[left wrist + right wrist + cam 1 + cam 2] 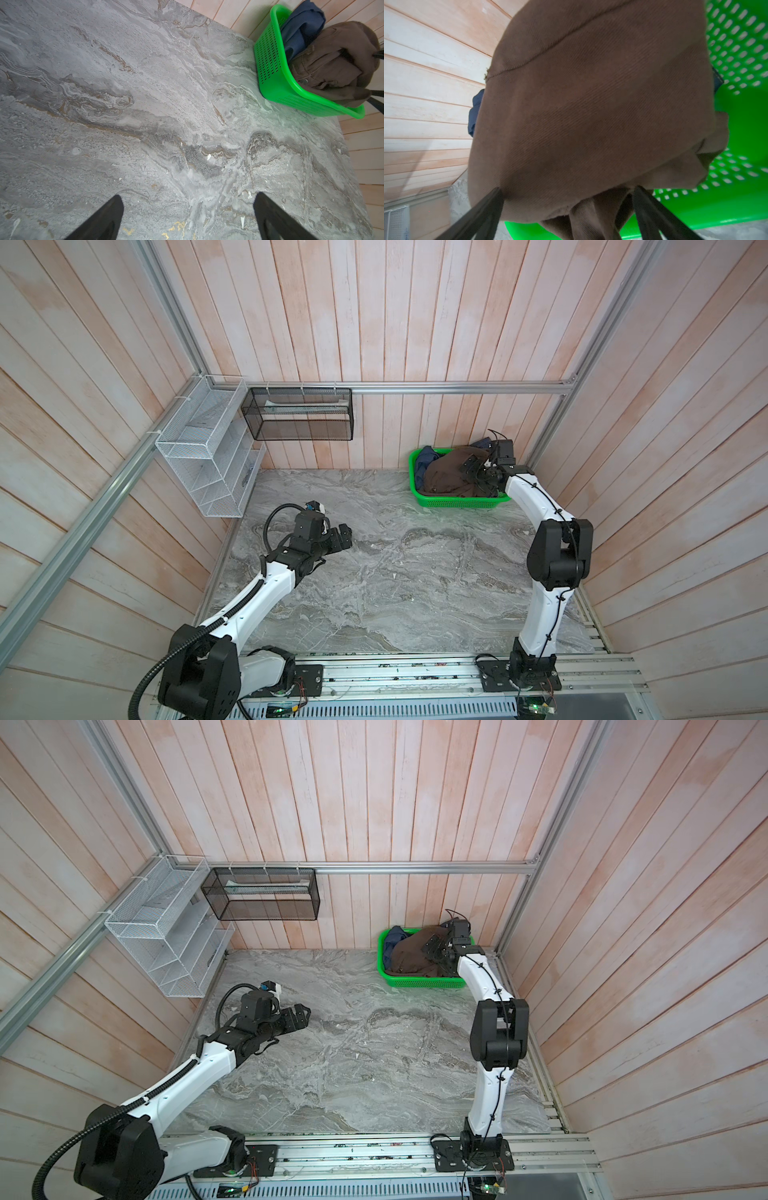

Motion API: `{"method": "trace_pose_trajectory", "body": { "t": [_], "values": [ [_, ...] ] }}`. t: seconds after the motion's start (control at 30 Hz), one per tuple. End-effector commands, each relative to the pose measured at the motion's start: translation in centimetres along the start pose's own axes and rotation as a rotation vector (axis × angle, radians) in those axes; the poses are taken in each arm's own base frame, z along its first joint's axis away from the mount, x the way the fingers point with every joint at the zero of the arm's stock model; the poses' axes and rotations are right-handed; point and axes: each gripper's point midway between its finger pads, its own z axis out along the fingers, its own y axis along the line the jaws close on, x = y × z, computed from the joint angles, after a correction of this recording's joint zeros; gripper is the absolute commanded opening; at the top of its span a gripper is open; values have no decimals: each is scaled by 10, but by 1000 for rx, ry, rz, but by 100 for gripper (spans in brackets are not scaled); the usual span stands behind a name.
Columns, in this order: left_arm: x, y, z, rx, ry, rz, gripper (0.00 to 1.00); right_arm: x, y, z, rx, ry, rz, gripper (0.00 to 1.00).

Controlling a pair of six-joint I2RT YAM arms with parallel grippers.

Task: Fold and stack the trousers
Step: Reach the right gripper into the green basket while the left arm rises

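Now our right gripper [568,189], jaws apart, straddles crumpled dark-brown soft-fabric trousers [591,104] in green perforated plastic basket [457,502], poised for pinch; left gripper [188,196] spread, empty.

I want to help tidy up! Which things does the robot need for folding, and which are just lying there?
For the job:
brown trousers
right hand
left hand
blue garment

Just lying about:
green basket
white wire rack
black mesh basket
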Motion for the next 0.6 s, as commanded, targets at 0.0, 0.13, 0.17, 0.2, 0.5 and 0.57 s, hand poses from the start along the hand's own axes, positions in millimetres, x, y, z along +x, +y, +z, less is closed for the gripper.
{"method": "trace_pose_trajectory", "body": {
  "t": [0.0, 0.13, 0.17, 0.2, 0.5, 0.57],
  "values": [
    [-10, -8, -2, 24, -22, 13, 100, 2, -5, 9, 33, 16, 118, 98],
    [-10, -8, -1, 22, -21, 14, 100, 4, -2, 20, 36, 35, 175, 98],
    [-9, -8, -1, 20, -21, 15, 100, 4, -3, 23, 42, 46, 189, 98],
    [-10, -8, -1, 20, -22, 15, 100, 5, -3, 25, 47, 52, 200, 98],
    [-8, -5, 2, 11, -20, 20, 100, 24, -4, 65, 77, 161, 278, 98],
    [-8, -5, 2, 11, -21, 22, 100, 29, -2, 74, 74, 173, 276, 98]
  ]
}}
